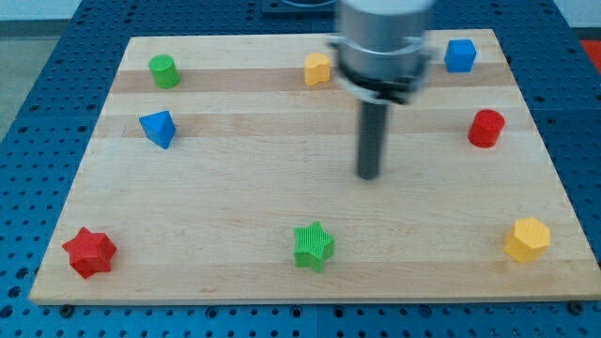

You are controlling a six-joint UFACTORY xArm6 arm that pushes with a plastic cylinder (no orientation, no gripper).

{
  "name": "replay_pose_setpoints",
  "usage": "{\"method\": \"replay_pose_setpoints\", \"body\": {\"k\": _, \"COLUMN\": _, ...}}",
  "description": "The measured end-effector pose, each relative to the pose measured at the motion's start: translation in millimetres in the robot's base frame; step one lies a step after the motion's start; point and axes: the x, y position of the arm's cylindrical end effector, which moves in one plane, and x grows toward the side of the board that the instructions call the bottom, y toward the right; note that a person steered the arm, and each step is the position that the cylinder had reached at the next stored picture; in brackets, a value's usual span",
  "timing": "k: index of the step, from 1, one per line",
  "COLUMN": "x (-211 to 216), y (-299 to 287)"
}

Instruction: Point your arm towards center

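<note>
My tip (368, 176) is the lower end of a dark rod that hangs from the grey arm at the view's top. It stands a little right of the board's middle and touches no block. The green star (314, 246) lies below it and to its left. The yellow block (318, 69) lies above it to the left. The red cylinder (486, 128) is far to its right.
A wooden board (235, 169) on a blue perforated table carries a green cylinder (163, 71), a blue triangular block (158, 129), a red star (89, 252), a blue cube (459, 55) and a yellow hexagonal block (527, 238).
</note>
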Motion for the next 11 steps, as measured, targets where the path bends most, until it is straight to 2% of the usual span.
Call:
{"method": "replay_pose_setpoints", "body": {"k": 1, "x": 11.4, "y": 60.1}}
{"method": "replay_pose_setpoints", "body": {"k": 2, "x": 27.9, "y": 154.4}}
{"method": "replay_pose_setpoints", "body": {"k": 4, "x": 21.6, "y": 183.7}}
{"method": "replay_pose_setpoints", "body": {"k": 5, "x": -55.1, "y": 183.0}}
{"method": "replay_pose_setpoints", "body": {"k": 8, "x": -56.4, "y": 167.2}}
{"method": "replay_pose_setpoints", "body": {"k": 11, "x": -58.7, "y": 53.9}}
